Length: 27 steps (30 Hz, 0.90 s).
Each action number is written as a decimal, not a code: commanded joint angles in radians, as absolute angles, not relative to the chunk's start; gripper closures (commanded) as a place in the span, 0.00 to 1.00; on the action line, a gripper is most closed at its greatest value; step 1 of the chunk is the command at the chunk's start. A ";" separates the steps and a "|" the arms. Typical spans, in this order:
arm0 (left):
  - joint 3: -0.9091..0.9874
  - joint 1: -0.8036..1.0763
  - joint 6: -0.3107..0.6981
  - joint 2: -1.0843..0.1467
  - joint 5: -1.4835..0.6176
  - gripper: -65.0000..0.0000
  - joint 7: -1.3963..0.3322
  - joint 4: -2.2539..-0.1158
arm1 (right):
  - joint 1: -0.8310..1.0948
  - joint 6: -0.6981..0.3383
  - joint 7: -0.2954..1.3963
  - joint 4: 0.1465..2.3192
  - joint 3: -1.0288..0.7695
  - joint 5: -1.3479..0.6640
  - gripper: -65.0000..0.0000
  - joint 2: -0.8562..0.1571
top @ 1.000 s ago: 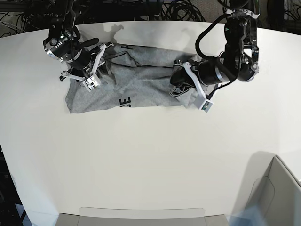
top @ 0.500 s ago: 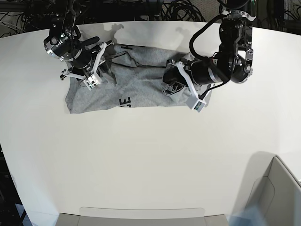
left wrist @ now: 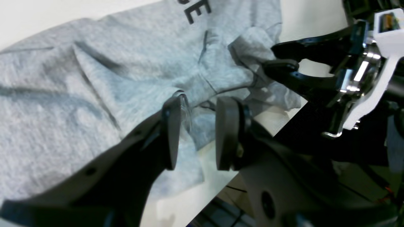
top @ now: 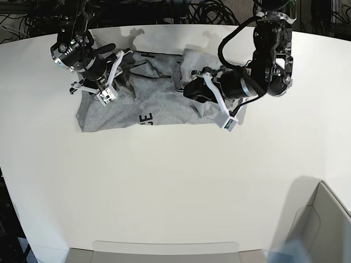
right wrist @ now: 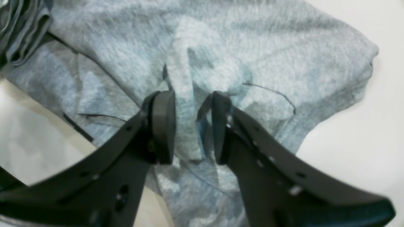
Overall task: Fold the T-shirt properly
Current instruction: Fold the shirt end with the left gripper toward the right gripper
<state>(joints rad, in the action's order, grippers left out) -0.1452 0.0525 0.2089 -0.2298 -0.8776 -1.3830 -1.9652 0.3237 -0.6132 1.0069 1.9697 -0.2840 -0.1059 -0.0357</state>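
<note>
The heather-grey T-shirt [top: 153, 101] lies crumpled across the far part of the white table [top: 164, 181], with black lettering [top: 145, 119] at its near edge. My left gripper [top: 189, 90] is part open over the shirt's folded right part and has let go of it. In the left wrist view the cloth [left wrist: 126, 78] lies beyond its open fingers. My right gripper [top: 104, 87] is part open around a ridge of cloth [right wrist: 252, 47] at the shirt's left end, seen in the right wrist view [right wrist: 191, 126]. It also shows in the left wrist view [left wrist: 271, 61].
A grey box [top: 323, 230] stands at the near right corner. A pale tray edge [top: 164, 252] runs along the near edge. Cables [top: 208, 11] hang behind the table's far edge.
My left gripper has moved left across the table, dragging the shirt's right part with it and folding it toward the middle. The right gripper has stayed in place.
</note>
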 commanded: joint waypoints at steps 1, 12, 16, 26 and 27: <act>-0.125 0.039 0.200 -0.237 -0.889 0.79 -1.365 -1.985 | 0.315 -0.616 0.993 1.983 -0.283 -0.119 0.70 -0.038; -0.211 0.067 0.200 -0.251 -0.659 0.99 -1.374 -1.975 | 0.318 -0.616 0.993 1.983 -0.283 -0.119 0.70 -0.038; -0.289 0.076 0.200 -0.242 -0.526 1.00 -1.372 -1.936 | 0.320 -0.616 0.993 1.983 -0.283 -0.119 0.70 -0.038; -0.300 0.061 0.202 -0.170 -0.472 1.00 -1.362 -1.839 | 0.323 -0.616 0.993 1.985 -0.283 -0.119 0.70 -0.038; -0.300 0.038 0.205 -0.154 -0.472 1.00 -1.360 -1.825 | 0.323 -0.616 0.993 1.985 -0.283 -0.119 0.70 -0.038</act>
<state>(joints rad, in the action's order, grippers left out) -0.3012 0.0624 0.2031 -0.1627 -0.4633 -1.3743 -1.8088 0.3298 -0.6132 1.0065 1.9697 -0.2829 -0.1097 -0.0353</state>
